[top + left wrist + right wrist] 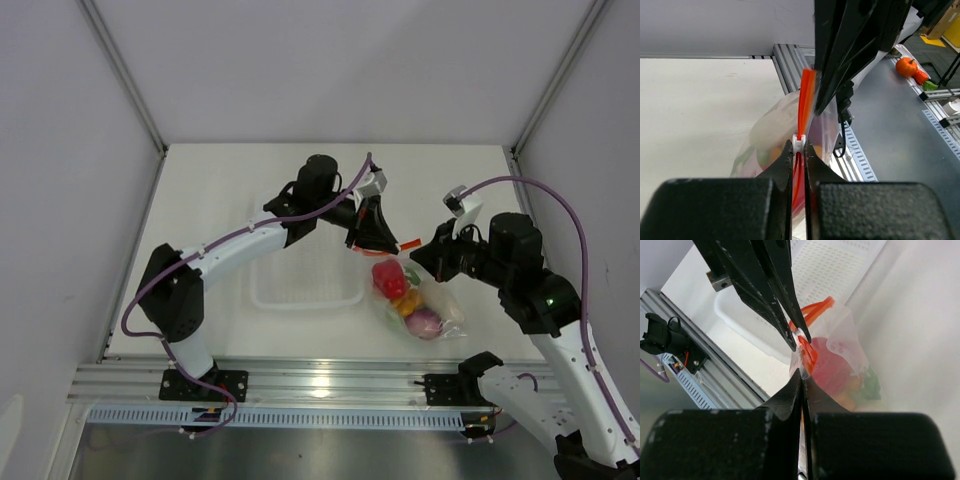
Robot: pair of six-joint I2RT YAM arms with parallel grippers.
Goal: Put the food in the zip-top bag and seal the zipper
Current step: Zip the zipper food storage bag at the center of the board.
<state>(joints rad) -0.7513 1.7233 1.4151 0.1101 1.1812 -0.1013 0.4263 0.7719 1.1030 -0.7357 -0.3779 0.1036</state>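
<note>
The zip-top bag (430, 310) hangs just above the table at front right. It holds the food: red pepper (390, 280), orange-yellow piece (405, 305), purple onion (425, 322) and a green piece. My left gripper (378, 240) is shut on the zipper (805, 95) at its white slider (799, 142). My right gripper (425, 257) is shut on the bag's edge by the zipper's end (807, 352). In the right wrist view the gripper (803, 375) pinches clear film, with the pepper (832, 365) behind it. The two grippers nearly touch.
A rigid clear tray (305, 290) lies on the table left of the bag, also in the right wrist view (840, 270). The aluminium rail (330, 375) runs along the near edge. White walls enclose the table. Toy produce (907, 66) lies beyond the table.
</note>
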